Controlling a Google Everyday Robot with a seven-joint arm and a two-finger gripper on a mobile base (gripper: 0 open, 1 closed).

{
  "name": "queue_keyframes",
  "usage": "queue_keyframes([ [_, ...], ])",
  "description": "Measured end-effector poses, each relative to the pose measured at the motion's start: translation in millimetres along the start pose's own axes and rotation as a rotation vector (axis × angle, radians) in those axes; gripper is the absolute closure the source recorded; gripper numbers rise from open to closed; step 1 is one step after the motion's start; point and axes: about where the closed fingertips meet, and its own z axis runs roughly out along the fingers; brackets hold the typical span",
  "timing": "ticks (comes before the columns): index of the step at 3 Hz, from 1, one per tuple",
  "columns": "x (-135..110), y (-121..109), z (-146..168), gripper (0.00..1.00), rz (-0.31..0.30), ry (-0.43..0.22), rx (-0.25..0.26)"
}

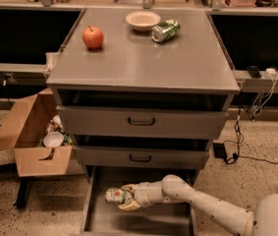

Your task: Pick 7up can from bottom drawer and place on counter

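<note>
The 7up can [114,195], pale whitish-green with a red spot, is held on its side in the open bottom drawer [143,221], near its left wall. My gripper [124,199] reaches in from the right on a white arm and is shut on the can, its pale fingers [128,205] wrapped around the can's right end. The can is held in the air, clear of the drawer floor. The grey counter [143,65] is the cabinet top above.
On the counter stand a red apple [93,37], a cream bowl [143,20] and a shiny green can [165,30]. Two drawers with black handles [141,121] overhang the bottom drawer. An open cardboard box [30,136] stands left of the cabinet. Cables lie at the right.
</note>
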Motion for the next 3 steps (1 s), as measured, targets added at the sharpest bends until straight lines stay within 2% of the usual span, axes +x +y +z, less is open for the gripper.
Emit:
queue_keyframes([
  [1, -64.8, 0.0, -33.2, 1.0, -0.101, -0.003, -0.015],
  [2, -64.6, 0.3, -32.9, 1.0, -0.101, -0.004, -0.016],
  [3, -92.2, -3.0, -56.3, 1.0, -0.124, -0.044, 0.005],
])
